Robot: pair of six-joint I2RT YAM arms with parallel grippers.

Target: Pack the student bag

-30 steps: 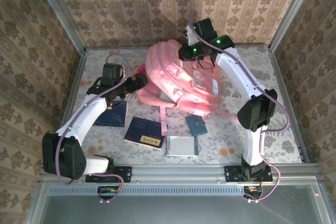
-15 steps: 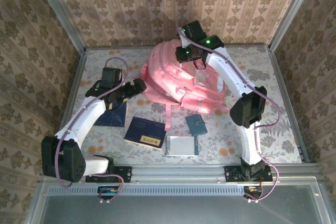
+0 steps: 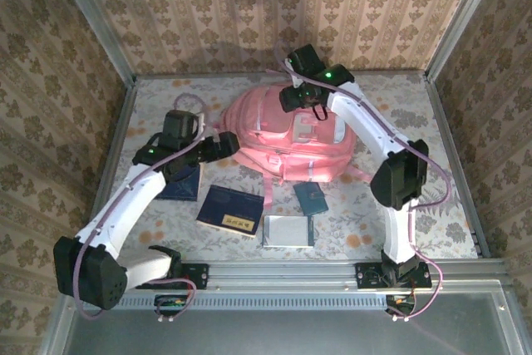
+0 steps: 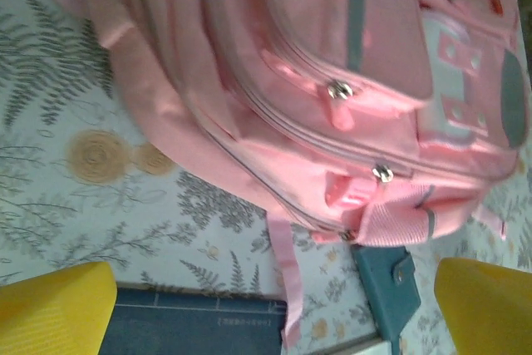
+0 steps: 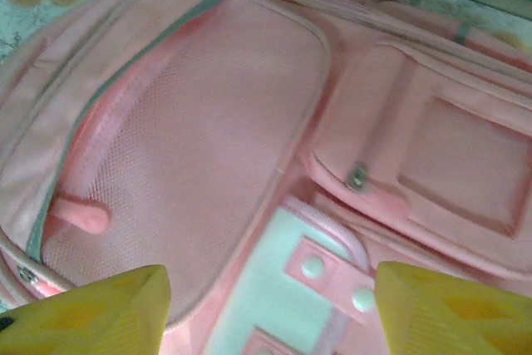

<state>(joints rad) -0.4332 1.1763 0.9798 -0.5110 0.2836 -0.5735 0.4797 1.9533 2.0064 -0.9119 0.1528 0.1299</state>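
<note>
Left wrist: left fingers (image 4: 58,309) spread, cut by frame edge; right fingers (image 5: 91,309) apart, empty, over student bag (image 5: 208,122).

Lab test cell: aluminium frame (image 3: 332,268), wallpapered panels (image 3: 249,6), floral tablecloth (image 3: 353,234).

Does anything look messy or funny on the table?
Nothing is spilled or broken. The student bag lies flat with its front up, and one pink strap trails out toward the books. The navy book and the small teal notebook lie crooked, while the grey book lies straight.
</note>
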